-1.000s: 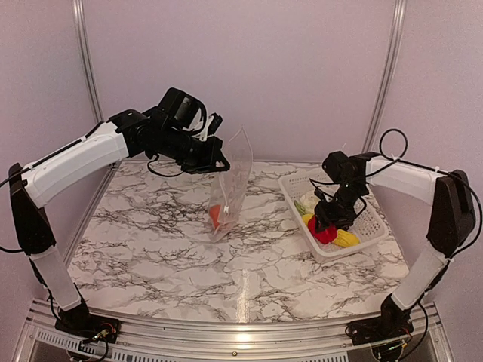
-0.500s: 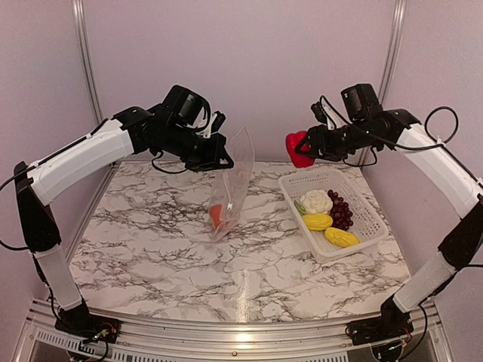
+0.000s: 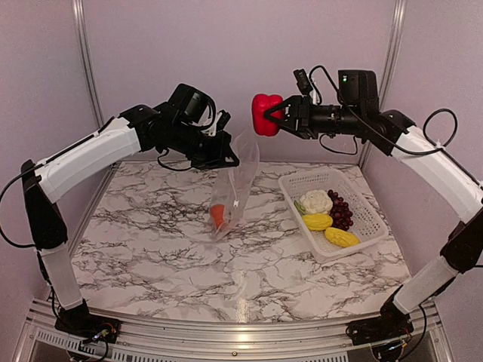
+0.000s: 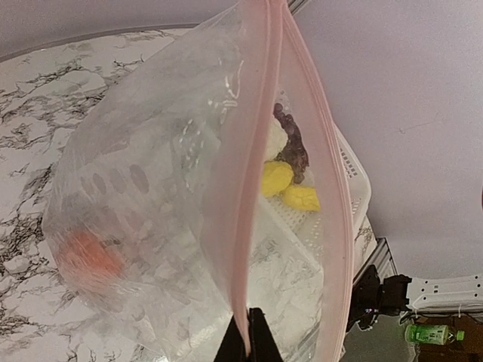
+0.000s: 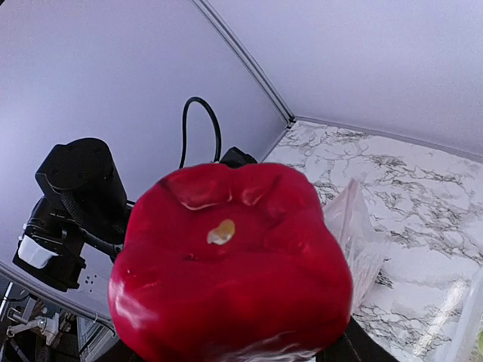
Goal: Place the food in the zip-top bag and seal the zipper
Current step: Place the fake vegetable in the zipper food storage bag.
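Observation:
My left gripper [image 3: 223, 157] is shut on the pink zipper strip [image 4: 240, 226] of the clear zip-top bag [image 3: 238, 181] and holds the bag upright with its mouth open. An orange fruit [image 3: 216, 215] lies in the bag's bottom; it also shows in the left wrist view [image 4: 84, 256]. My right gripper [image 3: 270, 116] is shut on the red piece [image 3: 263, 114], held high, just above and right of the bag's mouth. The red piece [image 5: 230, 264] fills the right wrist view. The cauliflower [image 3: 315, 201], grapes [image 3: 339, 211] and two yellow pieces [image 3: 318, 222] [image 3: 341, 237] lie in the basket.
A white lattice basket [image 3: 376, 219] stands on the marble table at the right. Aluminium frame posts [image 3: 84, 68] rise at the back corners. The lilac back wall is close behind both arms.
My right gripper has lifted the red piece out of the basket and carried it up and left to near the bag's mouth. The left gripper keeps holding the bag, shifted slightly right.

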### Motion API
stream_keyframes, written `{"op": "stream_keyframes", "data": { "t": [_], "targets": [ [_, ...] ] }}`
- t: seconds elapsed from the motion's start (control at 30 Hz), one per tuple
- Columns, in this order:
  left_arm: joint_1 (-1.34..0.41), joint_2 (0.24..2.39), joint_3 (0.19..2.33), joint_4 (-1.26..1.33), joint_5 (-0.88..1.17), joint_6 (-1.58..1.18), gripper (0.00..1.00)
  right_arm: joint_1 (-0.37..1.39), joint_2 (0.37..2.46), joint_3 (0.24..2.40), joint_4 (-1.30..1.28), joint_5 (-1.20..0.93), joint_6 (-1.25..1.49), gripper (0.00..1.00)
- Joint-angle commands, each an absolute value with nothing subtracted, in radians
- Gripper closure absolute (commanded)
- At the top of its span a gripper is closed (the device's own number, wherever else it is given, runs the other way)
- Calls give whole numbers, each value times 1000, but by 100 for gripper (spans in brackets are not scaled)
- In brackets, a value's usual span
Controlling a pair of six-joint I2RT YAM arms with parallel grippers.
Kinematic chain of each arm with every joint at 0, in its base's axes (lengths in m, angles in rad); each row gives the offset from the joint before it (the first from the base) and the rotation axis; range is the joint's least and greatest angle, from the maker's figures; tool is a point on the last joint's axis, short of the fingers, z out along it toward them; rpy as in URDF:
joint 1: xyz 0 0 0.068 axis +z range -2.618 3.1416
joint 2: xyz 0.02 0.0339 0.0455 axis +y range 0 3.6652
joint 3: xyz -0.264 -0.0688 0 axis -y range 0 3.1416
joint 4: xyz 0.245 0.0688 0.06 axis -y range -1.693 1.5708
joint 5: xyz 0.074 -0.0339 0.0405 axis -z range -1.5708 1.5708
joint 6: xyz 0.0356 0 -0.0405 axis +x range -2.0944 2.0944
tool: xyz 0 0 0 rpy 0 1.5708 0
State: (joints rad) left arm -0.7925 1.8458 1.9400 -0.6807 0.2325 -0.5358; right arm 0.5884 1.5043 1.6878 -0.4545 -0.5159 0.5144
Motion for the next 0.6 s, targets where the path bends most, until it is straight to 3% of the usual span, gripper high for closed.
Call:
{"op": "stream_keyframes", "data": {
  "t": [0.0,0.27,0.57],
  "targets": [
    [-794,1863,1983,-703,253,-547,100,639,1535,1665,-293,-554,594,67],
    [-795,1854,2000,-692,256,-581,100,680,1578,1608,-210,-562,629,67],
    [-792,1836,2000,-680,250,-605,100,680,1580,1600,-348,-445,540,65]
  ]
}}
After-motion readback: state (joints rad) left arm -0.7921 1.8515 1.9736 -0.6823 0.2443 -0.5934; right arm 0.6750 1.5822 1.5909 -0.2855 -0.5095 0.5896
